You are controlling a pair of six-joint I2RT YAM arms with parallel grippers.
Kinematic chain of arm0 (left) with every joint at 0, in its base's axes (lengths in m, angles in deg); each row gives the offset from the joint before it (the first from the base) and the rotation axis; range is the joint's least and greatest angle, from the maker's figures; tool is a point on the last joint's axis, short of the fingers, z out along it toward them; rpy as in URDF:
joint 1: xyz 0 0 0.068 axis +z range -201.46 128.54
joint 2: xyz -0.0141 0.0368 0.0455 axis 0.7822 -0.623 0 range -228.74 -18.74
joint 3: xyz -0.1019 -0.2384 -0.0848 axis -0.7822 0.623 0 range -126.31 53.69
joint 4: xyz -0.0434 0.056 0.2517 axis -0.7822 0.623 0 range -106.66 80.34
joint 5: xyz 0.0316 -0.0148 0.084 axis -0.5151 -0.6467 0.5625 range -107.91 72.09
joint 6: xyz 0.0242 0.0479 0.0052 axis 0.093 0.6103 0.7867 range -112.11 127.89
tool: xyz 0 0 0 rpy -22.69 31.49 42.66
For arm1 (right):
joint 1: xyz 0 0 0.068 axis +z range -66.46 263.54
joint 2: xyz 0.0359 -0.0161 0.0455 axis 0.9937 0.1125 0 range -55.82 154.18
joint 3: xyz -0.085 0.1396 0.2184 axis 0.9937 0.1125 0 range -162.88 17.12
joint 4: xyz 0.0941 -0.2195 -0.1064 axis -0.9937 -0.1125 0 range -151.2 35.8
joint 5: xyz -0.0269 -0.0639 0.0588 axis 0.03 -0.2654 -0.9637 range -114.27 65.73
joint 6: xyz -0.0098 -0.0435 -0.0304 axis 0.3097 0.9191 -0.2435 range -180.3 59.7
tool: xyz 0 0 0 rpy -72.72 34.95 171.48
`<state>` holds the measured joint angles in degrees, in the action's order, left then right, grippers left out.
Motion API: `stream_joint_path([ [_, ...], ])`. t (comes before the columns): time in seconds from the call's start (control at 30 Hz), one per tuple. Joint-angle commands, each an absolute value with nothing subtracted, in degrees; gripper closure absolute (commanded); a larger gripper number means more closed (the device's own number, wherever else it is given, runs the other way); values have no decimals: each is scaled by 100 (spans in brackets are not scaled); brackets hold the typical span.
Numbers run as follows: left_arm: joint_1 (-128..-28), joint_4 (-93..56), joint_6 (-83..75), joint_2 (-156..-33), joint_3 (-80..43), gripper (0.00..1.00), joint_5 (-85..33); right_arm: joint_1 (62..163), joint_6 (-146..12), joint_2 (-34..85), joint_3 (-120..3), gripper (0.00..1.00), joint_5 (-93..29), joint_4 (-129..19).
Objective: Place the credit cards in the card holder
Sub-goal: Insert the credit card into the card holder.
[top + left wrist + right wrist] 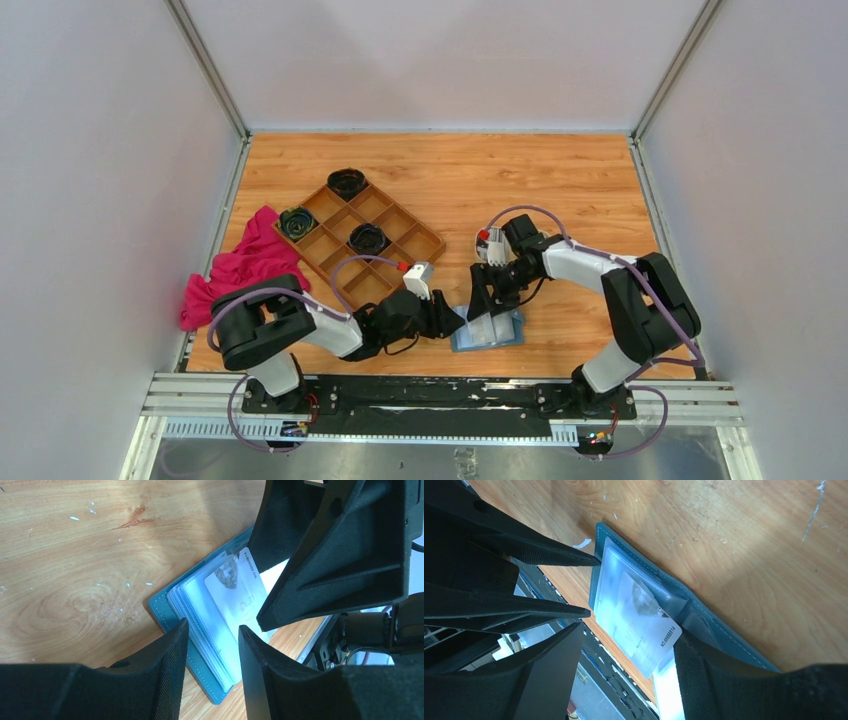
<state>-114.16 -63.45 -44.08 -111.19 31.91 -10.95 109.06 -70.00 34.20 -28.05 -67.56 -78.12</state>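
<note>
At the near edge of the wood-grain table (560, 190), between the 2 arms, a flat teal-blue folding card holder (487, 332) lies open, with its pale blue clear sleeves facing up. A whitish plastic credit card (644, 625) sits partly inside 1 sleeve, and its outer end sticks out past the sleeve's edge. Small black print runs along that exposed end and reads "NO.8888", followed by more digits too small to read with certainty. A faint grey emblem marks the card's middle. No brand name is legible.

The left claw (212, 627) is low at the holder's left edge with its 2 black fingers parted. The edge of the stacked sleeves shows in the gap between them, and nothing is clamped. The right claw (630, 632) hangs directly over the holder with its fingers spread wide and the card's printed end between them. 1 finger is just beside the card's corner, and neither finger pinches the card.

Farther back on the left are a brown wooden compartment tray (395, 255) and a crumpled red cloth (240, 265), both well apart from the holder.
</note>
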Motion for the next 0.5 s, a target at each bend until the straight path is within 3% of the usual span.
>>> stream_joint_path([
  [0.0,-11353,-6778,-4525,-11217,3319,56,-1134,10991,-6758,3383,-2946,30,-6480,-8009],
  [0.23,-11308,-6740,-4423,-10743,3550,54,-927,10991,-6099,2910,-2770,20,-6349,-8039],
  [0.47,-11308,-6460,-4266,-10309,3672,51,-816,10990,-5648,2870,-2751,18,-6342,-8083],
])
